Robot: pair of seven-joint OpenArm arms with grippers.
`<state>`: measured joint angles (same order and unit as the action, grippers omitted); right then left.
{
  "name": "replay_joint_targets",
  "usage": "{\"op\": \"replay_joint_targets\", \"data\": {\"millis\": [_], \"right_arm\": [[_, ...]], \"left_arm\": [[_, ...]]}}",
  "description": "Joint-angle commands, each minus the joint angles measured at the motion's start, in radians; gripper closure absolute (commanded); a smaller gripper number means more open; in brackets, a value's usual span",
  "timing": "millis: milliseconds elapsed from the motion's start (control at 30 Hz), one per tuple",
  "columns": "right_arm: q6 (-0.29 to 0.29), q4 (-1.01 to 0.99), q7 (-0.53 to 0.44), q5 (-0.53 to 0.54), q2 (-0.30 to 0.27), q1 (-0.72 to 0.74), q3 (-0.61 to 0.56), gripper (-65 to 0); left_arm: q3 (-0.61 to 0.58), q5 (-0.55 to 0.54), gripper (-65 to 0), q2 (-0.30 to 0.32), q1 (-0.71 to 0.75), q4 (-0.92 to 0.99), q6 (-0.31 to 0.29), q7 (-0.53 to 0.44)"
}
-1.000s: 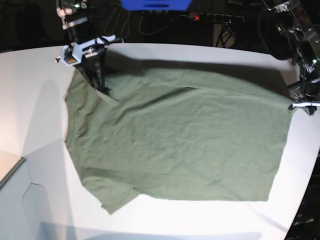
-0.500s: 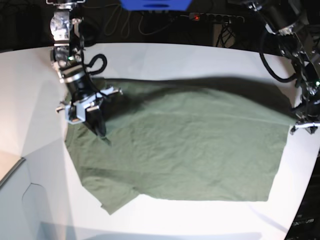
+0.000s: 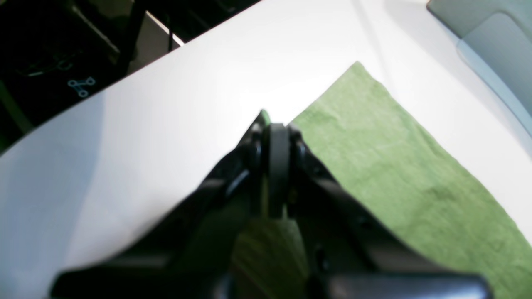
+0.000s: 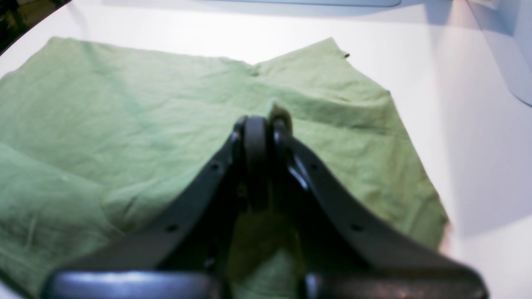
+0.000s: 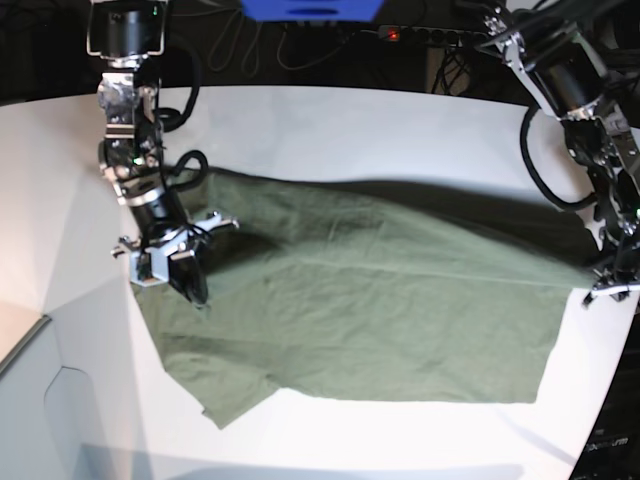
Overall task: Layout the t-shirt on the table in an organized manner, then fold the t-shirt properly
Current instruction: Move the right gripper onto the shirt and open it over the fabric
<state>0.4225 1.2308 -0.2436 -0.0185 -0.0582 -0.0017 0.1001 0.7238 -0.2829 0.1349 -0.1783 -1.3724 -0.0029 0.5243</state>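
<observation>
T-shirt point(image 5: 380, 310): olive-green, spread over the middle of the table, wrinkled, with its far edge lifted off the surface and folded towards the near side; a sleeve point sticks out at the near left corner
Table point(image 5: 330, 130): white and matte, bare along the far side behind the shirt and in a strip along the near side; its curved edge meets a dark background at the back
Grey panel point(image 5: 30, 400): sits at the near left corner of the base view, beside the table, apart from the shirt
Right gripper point(image 5: 190, 285): on the left of the base view, low over the left part of the shirt, pointing nearly sideways; its jaws are pressed together on a fold of green cloth, and the right wrist view point(image 4: 266, 124) shows a small tuft of fabric poking out past the tips
Shirt under the right gripper: the wrist view shows wrinkled cloth lying flat beyond the tips, with one corner reaching out onto white table
Power strip point(image 5: 430, 35): lies in the dark area beyond the far edge, with a small red light
Left gripper point(image 5: 612, 292): at the far right edge of the base view, at the shirt's right corner; jaws clamped tight on the cloth edge, and the left wrist view point(image 3: 276, 128) shows a sliver of green at the tips
Shirt by the left gripper: a long green strip runs away from the tips towards the right across white table
</observation>
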Motion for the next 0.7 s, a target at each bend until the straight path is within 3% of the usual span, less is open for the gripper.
{"op": "replay_joint_targets", "data": {"millis": [0,333,567,667], "right_arm": [[0.011,0.002,-0.032,0.013,-0.004,0.032,0.002,0.0],[0.011,-0.049,-0.030,0.013,-0.007,0.116,0.005,0.0],[0.011,-0.101,-0.030,0.013,-0.027,0.134,0.003,0.0],[0.011,-0.108,-0.032,0.013,-0.027,0.133,0.003,0.0]], "left_arm": [[0.000,-0.002,0.0,0.016,-0.030,-0.005,-0.003,-0.022],[-0.045,-0.002,0.0,0.024,-0.115,0.084,-0.003,-0.025],[-0.154,-0.002,0.0,0.042,-0.115,0.161,-0.003,-0.186],[-0.151,0.000,0.0,0.042,-0.114,0.187,-0.003,-0.204]]}}
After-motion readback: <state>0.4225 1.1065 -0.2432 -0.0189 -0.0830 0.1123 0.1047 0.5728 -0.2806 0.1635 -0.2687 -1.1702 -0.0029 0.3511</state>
